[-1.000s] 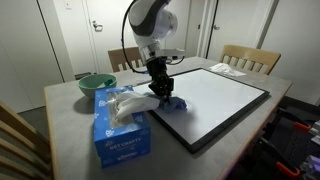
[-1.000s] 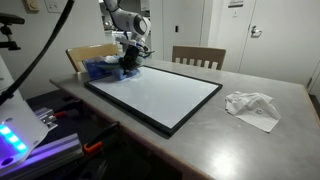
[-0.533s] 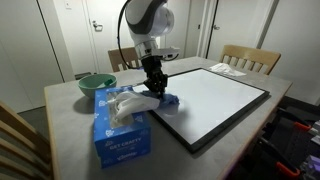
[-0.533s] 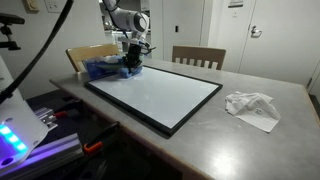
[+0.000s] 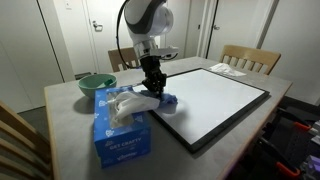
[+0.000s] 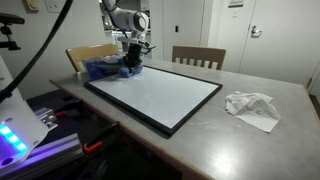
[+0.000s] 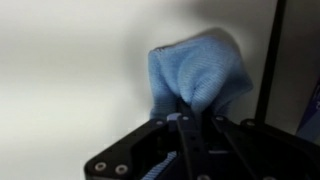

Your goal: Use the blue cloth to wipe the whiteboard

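Tool (image 5: 152, 92) clamped shut on the blue cloth (image 5: 169, 100) at a corner of the whiteboard (image 5: 215, 95).
A tissue box (image 5: 120, 135) stands just beside that corner and a green bowl (image 5: 96, 85) sits near it; crumpled paper (image 6: 252, 105) lies well apart, toward the opposite edge of the desk (image 6: 275, 135). The wrist view is blurred, and the tool hides the cloth's lower part. Since a second ago, tool and cloth have shifted slightly toward the tissue box.

You have open room across the whiteboard (image 5: 218, 98). The tissue box (image 5: 121, 138) stands just beside its corner, with the green bowl (image 5: 96, 85) beyond that box.
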Motion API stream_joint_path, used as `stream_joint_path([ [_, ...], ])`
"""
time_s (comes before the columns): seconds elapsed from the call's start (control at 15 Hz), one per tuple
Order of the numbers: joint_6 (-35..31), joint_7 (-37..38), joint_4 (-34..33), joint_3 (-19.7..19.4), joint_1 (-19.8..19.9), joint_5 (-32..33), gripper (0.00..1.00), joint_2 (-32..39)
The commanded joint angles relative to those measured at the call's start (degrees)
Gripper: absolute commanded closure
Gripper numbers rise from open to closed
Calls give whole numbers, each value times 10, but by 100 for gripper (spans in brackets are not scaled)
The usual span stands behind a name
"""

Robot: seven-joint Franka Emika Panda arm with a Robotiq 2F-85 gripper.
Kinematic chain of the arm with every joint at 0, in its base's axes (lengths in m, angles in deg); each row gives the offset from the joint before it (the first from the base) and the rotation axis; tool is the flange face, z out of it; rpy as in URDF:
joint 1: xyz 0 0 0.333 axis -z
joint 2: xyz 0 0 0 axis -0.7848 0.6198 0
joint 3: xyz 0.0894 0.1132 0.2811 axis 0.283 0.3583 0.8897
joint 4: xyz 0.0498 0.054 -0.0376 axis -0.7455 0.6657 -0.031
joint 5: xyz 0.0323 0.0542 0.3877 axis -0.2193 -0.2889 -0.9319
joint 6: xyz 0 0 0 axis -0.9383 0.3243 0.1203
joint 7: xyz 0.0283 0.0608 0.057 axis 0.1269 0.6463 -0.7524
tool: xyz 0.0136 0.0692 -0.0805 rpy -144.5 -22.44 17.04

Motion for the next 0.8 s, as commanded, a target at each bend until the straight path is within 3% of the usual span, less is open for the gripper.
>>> stream_joint_path([
  [0.0,-93,24,15,-18,-16,21,97,0],
  [0.33,-154,28,-4,-34,-26,61,97,11],
  [0.73,-280,53,-9,-20,3,-5,97,33],
])
